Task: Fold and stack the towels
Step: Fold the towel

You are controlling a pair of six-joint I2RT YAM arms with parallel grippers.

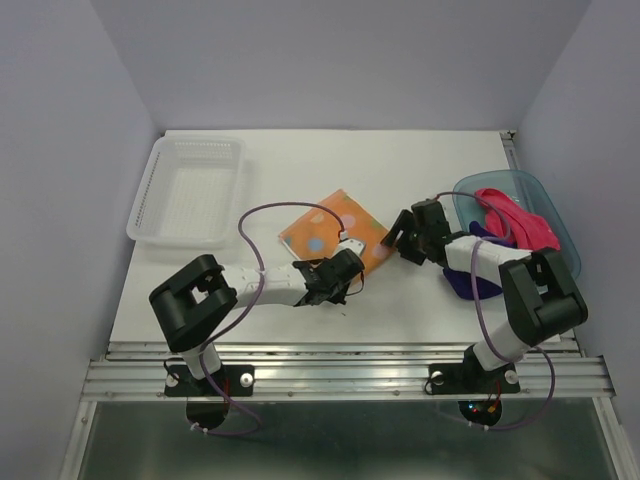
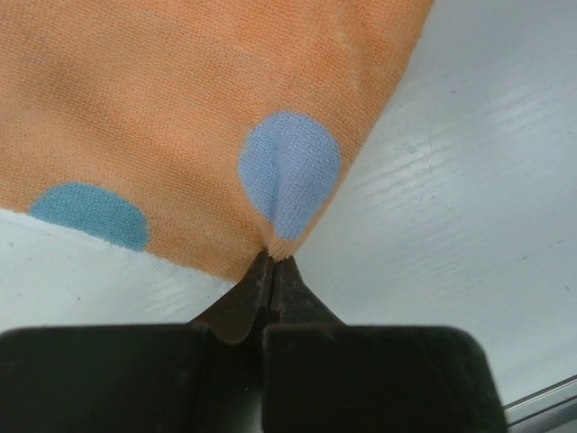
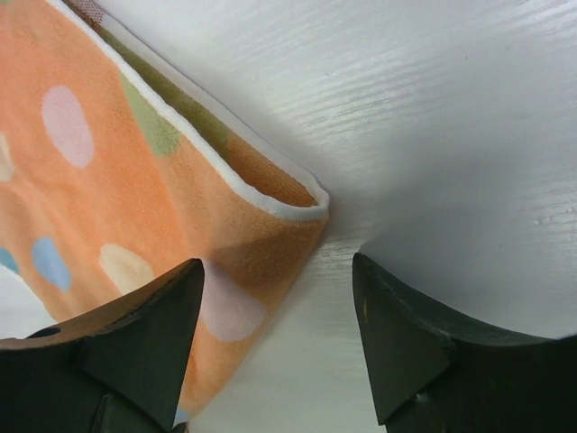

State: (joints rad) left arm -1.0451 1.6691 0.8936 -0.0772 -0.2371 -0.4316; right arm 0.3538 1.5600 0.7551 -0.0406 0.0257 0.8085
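Left tool (image 2: 270,263) is pressed shut on one corner of the orange towel (image 2: 180,108). The pinch is thin, right at the hem, and could slip out on a lift. Right tool (image 3: 278,275) is spread, straddling another corner but not gripping it; closing off-centre may catch only one layer. The cloth is soft, dotted and white-edged, lying mid bench (image 1: 400,160). Pink-red towel (image 1: 520,220) sits in the teal tub (image 1: 472,200), purple towel (image 1: 465,285) at its edge.

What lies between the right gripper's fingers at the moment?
In the right wrist view, a folded corner of the orange towel pokes between the fingers of the open right gripper; the rest of the gap is bare table.
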